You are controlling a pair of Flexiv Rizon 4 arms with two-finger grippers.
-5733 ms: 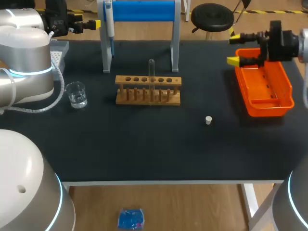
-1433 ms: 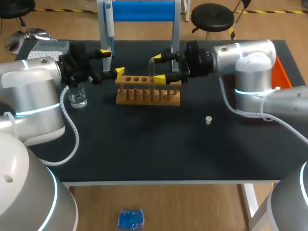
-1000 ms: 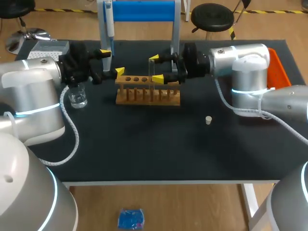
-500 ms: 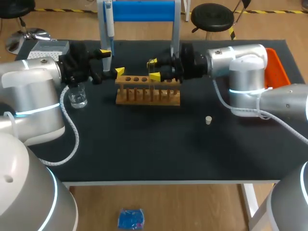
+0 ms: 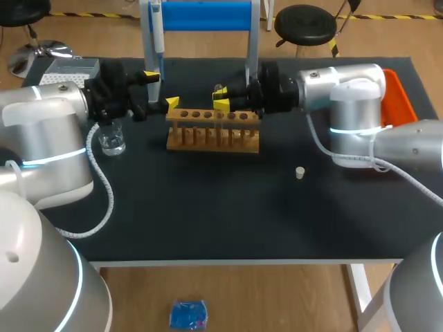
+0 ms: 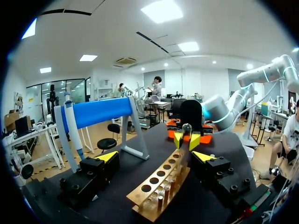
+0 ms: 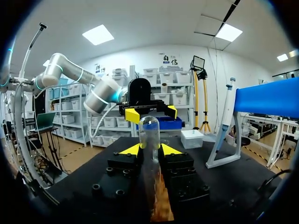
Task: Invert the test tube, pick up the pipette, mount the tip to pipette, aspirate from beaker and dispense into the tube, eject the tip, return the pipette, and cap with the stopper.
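— Over at the far side of the black worktop (image 5: 208, 207), which step was that?

— The first one, I'd say: inverting the test tube. The right gripper (image 7: 149, 150) was shut on the clear glass test tube (image 7: 149, 135), one yellow-tipped finger pressed to each side of it.

— And where did the tube sit?

— It stood upright in the light wooden test-tube rack (image 5: 214, 131), near the middle. I couldn't tell which hole or peg.

— How did it look?

— Thin-walled and see-through, with its rounded closed end uppermost, so the mouth pointed down. It looked empty from where I stood.

— The other arm?

— The left gripper (image 5: 161, 90) hung at the rack's left end, fingers spread wide, holding nothing.

— So what did the next move call for?

— My guess: a straight lift until the tube cleared the rack, a half-turn, then a gentle lowering, mouth up, into a hole. Glass that slim would want a light squeeze. The white-and-blue pipette (image 5: 158, 34) hung on its blue stand, and the small white stopper (image 5: 300, 172) lay alone, well apart from the rack.
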